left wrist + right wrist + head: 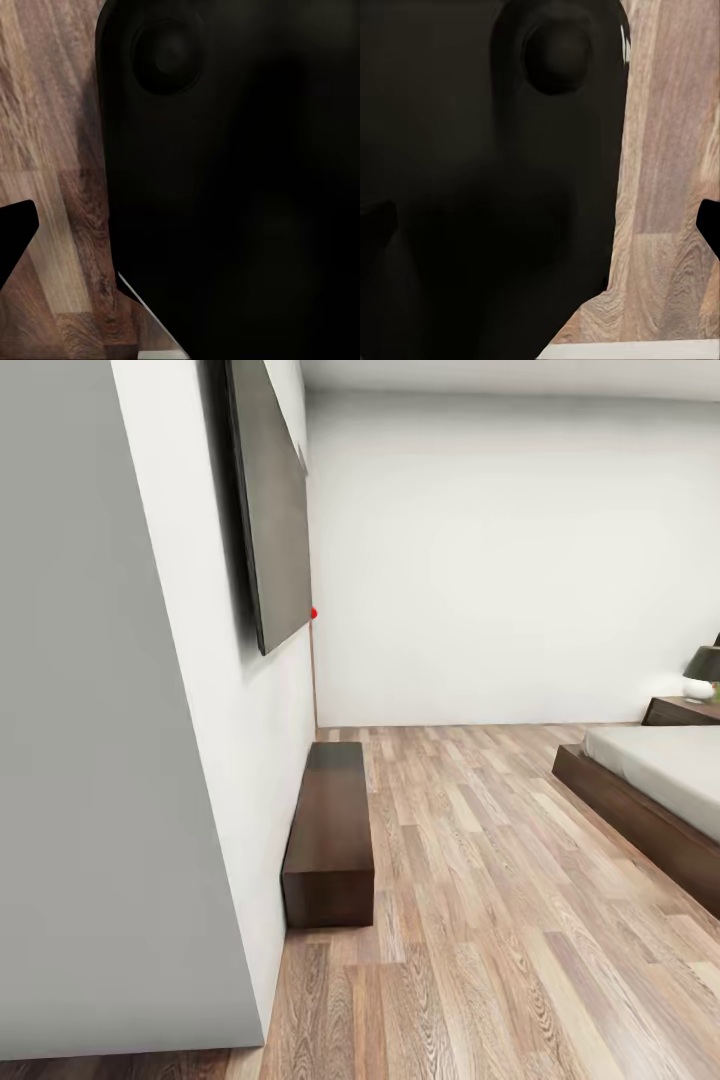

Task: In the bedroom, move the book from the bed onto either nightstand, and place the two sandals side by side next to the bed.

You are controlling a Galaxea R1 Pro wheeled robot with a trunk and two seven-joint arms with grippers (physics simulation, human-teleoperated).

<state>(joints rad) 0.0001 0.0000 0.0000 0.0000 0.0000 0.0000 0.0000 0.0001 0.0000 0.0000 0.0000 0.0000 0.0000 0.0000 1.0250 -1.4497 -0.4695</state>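
I am at the edge of the bedroom. In the head view the bed lies at the right, a pale mattress on a dark brown frame. Beyond its far end stands a dark nightstand against the back wall. The book and the two sandals are out of view. The left wrist view shows one dark fingertip over the plank floor, beside the robot's black body. The right wrist view shows a dark fingertip at its edge, next to the same black body. I cannot tell how either pair of jaws stands.
A white wall corner juts close at the left. It carries a big black TV. A long low dark bench sits along its foot. A dark-shaded lamp stands on the nightstand. Wood plank floor stretches between bench and bed.
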